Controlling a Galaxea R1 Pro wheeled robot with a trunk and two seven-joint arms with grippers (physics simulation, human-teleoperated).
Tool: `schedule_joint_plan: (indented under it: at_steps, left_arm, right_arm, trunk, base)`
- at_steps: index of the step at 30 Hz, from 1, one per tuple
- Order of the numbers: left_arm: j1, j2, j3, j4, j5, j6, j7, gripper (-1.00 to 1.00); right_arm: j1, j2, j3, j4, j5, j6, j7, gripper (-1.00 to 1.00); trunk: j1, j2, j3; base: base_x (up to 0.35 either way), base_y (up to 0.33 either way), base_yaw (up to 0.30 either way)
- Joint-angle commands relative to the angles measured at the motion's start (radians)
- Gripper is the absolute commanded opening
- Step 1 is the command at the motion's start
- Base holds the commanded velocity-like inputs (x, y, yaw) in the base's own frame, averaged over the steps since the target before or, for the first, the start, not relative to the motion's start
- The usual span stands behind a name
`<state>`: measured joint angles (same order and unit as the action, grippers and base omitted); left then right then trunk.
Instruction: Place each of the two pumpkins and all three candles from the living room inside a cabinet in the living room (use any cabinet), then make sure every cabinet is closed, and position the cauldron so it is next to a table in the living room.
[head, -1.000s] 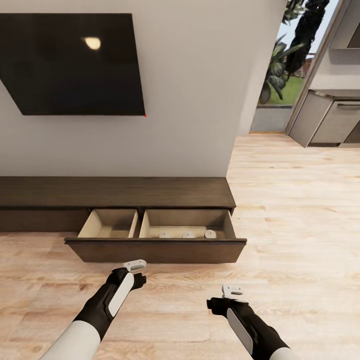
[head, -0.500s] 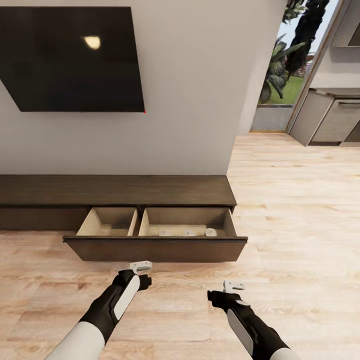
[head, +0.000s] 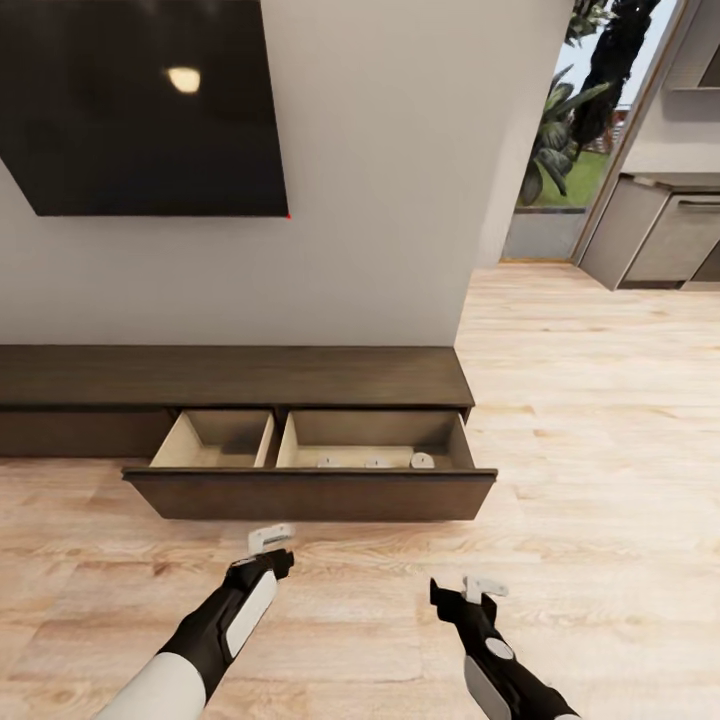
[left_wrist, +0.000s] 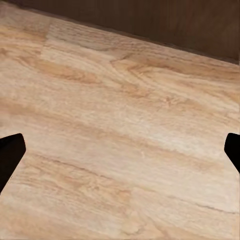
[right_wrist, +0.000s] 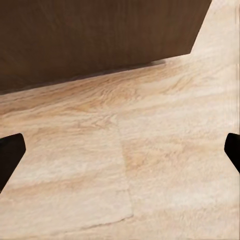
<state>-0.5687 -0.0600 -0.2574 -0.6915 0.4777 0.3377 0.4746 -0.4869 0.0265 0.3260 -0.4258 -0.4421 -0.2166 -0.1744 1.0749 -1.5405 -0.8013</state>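
The long dark-brown cabinet (head: 230, 378) stands against the wall with its wide drawer (head: 310, 495) pulled out. Three pale candles (head: 376, 463) sit in a row in the drawer's right compartment; its left compartment (head: 215, 445) is bare. My left gripper (head: 270, 540) hangs open over the floor just in front of the drawer front, and in the left wrist view (left_wrist: 120, 150) nothing lies between its fingers. My right gripper (head: 483, 588) is open too, farther back and to the right, empty in the right wrist view (right_wrist: 120, 150). The pumpkins and the cauldron are out of view.
A black TV (head: 145, 105) hangs on the wall above the cabinet. Light wood floor (head: 590, 440) stretches to the right toward grey kitchen units (head: 655, 240) and a doorway with plants (head: 560, 140).
The camera has tilted down slightly, shifting the whole picture up. My right gripper has drawn back and a little to the right; the left one has barely moved.
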Motion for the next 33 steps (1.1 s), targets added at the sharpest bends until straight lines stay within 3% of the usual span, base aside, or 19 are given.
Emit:
schedule_joint_plan:
  at_steps: [1,4,10,17,28,33]
  left_arm:
    - [0.0,0.001,-0.005,0.014,0.008,-0.035,0.008,1.0]
    - [0.002,0.0,-0.006,0.049,0.008,-0.123,0.007,1.0]
    - [0.019,0.005,-0.011,0.075,0.007,-0.232,0.005,1.0]
    - [0.022,0.003,-0.069,0.079,-0.012,-0.256,0.006,1.0]
    - [0.023,0.006,-0.085,0.083,-0.021,-0.278,0.006,1.0]
    - [0.024,0.006,-0.099,0.085,-0.026,-0.317,0.006,1.0]
  right_arm:
    - [-0.001,-0.001,0.009,0.008,-0.009,-0.02,-0.007,1.0]
    - [-0.001,0.0,0.009,0.027,-0.01,-0.055,-0.007,1.0]
    - [-0.001,0.0,0.011,0.085,-0.008,-0.152,-0.007,1.0]
    - [-0.001,-0.008,0.01,0.102,-0.01,-0.167,-0.007,1.0]
    - [-0.001,-0.003,0.01,0.105,-0.009,-0.179,-0.007,1.0]
    - [-0.001,-0.004,0.011,0.148,-0.008,-0.27,-0.007,1.0]
  trunk:
    - [0.004,-0.008,-0.004]
    - [0.015,-0.029,-0.013]
    - [0.038,-0.071,-0.032]
    - [0.065,-0.12,-0.054]
    - [0.107,-0.197,-0.089]
    - [0.127,-0.232,-0.104]
  base:
    - [0.0,0.0,0.0]
    - [0.0,0.0,0.0]
    - [0.0,0.0,0.0]
    - [0.0,0.0,0.0]
    - [0.0,0.0,0.0]
    - [0.0,0.0,0.0]
